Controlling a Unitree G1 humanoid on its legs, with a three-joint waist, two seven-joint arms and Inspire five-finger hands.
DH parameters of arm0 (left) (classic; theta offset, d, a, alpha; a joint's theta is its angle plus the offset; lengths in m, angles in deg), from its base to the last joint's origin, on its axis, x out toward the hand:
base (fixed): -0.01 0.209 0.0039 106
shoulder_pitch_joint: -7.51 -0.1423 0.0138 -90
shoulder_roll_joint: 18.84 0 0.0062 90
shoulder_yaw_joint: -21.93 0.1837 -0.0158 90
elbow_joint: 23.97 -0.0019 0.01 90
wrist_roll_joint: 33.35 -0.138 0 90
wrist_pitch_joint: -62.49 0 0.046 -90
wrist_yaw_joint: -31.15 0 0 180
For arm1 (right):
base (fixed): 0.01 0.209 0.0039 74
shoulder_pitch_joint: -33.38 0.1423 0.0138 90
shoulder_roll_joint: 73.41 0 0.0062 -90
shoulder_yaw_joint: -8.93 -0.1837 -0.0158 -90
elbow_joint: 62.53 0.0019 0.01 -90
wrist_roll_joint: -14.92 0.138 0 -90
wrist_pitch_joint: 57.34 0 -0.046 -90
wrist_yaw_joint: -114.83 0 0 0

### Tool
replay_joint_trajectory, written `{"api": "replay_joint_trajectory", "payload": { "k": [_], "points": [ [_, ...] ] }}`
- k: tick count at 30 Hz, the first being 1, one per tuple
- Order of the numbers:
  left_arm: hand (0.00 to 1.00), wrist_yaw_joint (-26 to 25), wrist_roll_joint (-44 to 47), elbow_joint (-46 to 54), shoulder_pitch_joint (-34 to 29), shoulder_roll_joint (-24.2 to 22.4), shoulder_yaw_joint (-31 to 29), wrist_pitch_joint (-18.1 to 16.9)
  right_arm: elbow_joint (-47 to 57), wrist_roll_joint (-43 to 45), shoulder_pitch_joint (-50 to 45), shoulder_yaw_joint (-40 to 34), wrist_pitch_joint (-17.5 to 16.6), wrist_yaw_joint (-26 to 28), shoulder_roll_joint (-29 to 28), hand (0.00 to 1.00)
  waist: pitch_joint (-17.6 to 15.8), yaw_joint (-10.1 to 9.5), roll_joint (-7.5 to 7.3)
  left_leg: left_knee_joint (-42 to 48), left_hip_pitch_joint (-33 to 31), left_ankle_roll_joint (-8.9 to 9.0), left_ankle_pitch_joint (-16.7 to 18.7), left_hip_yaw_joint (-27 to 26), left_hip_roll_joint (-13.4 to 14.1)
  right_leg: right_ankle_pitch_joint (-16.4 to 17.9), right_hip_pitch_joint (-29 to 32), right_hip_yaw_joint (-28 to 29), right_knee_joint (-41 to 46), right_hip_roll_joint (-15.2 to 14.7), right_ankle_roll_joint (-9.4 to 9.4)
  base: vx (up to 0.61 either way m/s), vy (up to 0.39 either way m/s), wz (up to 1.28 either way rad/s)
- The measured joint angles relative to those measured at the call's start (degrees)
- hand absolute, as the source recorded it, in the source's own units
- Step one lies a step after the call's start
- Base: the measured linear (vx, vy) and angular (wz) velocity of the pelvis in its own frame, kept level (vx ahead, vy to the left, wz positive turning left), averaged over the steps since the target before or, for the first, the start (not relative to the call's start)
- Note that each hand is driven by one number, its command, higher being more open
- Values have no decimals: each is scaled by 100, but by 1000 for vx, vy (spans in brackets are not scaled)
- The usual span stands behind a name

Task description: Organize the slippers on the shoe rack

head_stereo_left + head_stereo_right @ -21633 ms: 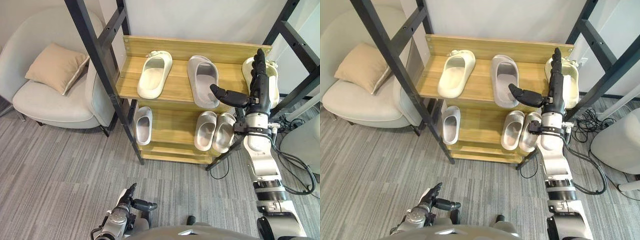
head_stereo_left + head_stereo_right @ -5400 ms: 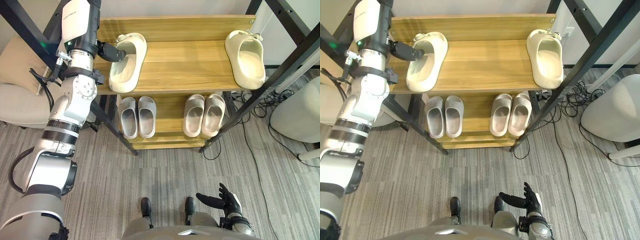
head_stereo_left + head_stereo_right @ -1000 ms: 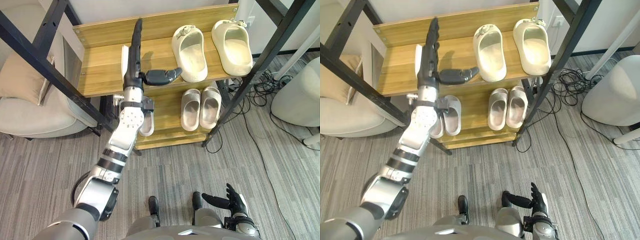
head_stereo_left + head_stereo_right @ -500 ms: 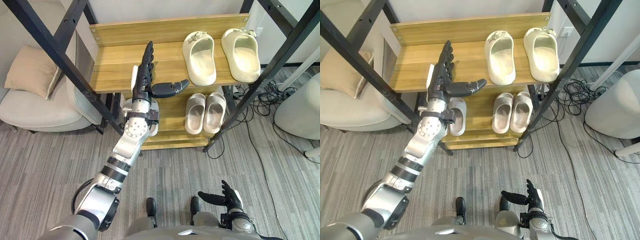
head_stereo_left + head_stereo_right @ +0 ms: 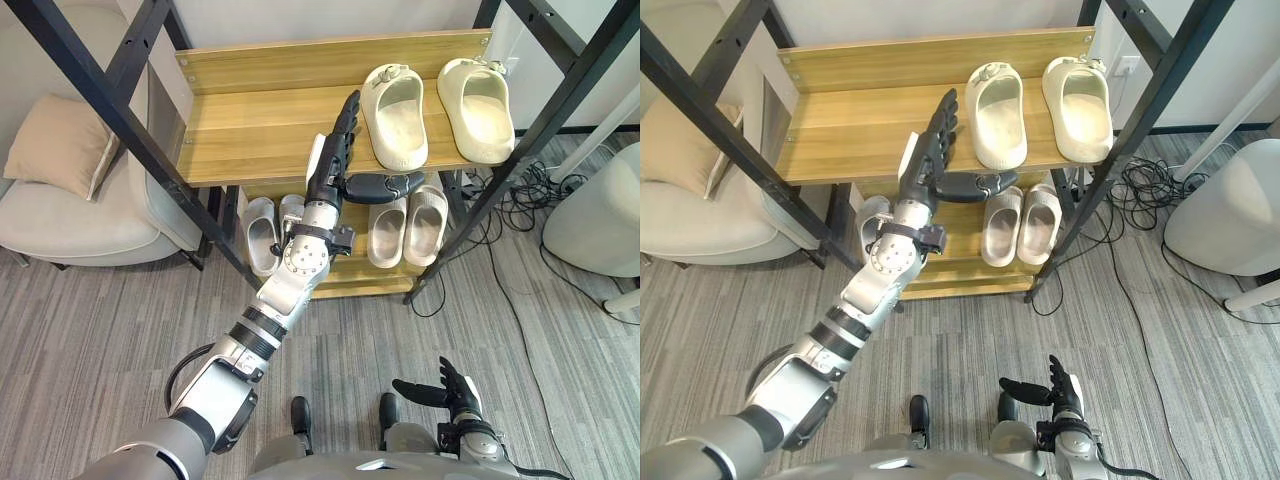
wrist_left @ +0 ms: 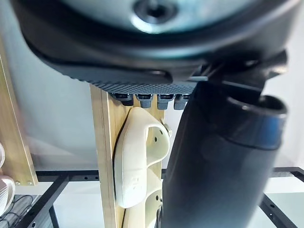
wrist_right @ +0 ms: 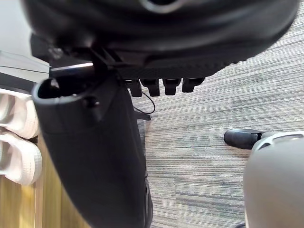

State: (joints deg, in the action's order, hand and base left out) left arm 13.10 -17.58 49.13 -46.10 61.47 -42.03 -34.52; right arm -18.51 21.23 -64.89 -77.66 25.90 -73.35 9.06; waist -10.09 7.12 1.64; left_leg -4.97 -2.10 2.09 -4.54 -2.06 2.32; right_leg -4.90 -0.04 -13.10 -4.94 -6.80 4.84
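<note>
Two cream slippers (image 5: 398, 102) (image 5: 478, 95) lie side by side at the right end of the wooden rack's top shelf (image 5: 250, 125). On the lower shelf a grey pair (image 5: 262, 222) sits left and a beige pair (image 5: 410, 222) sits right. My left hand (image 5: 332, 170) hovers over the top shelf's front edge, just left of the nearer cream slipper (image 6: 135, 161). Its fingers are straight, its thumb points right, and it holds nothing. My right hand (image 5: 447, 390) hangs low over the carpet, fingers relaxed and open.
Black frame posts (image 5: 120, 110) (image 5: 540, 110) cross in front of the rack on both sides. A pale armchair with a tan cushion (image 5: 58, 145) stands to the left. Cables (image 5: 520, 190) and a white rounded object (image 5: 600, 220) lie to the right.
My left hand has slid to the right along the top shelf's front, closer to the cream slippers. The slippers have stayed in place.
</note>
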Motion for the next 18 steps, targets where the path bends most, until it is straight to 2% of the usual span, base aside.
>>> {"api": "replay_joint_trajectory", "payload": {
  "k": [8, 18],
  "points": [
    [100, -1, -5, -277, 255, -79, 40, -4, -32, 2, 89, -13, 0, -9, -119, 100, -24, 42, -81, 0, 3, 4, 3, -75, 3, -25, 41, 77, -12, -3, 15, -3, 7, -4],
    [100, -17, 2, -546, 467, -260, 49, -42, -120, 21, 179, -8, -1, -6, -337, 100, -28, 46, -99, -1, -14, 3, 3, -161, 2, -52, 103, 155, -11, -8, 21, -5, 9, -4]
  ]
}}
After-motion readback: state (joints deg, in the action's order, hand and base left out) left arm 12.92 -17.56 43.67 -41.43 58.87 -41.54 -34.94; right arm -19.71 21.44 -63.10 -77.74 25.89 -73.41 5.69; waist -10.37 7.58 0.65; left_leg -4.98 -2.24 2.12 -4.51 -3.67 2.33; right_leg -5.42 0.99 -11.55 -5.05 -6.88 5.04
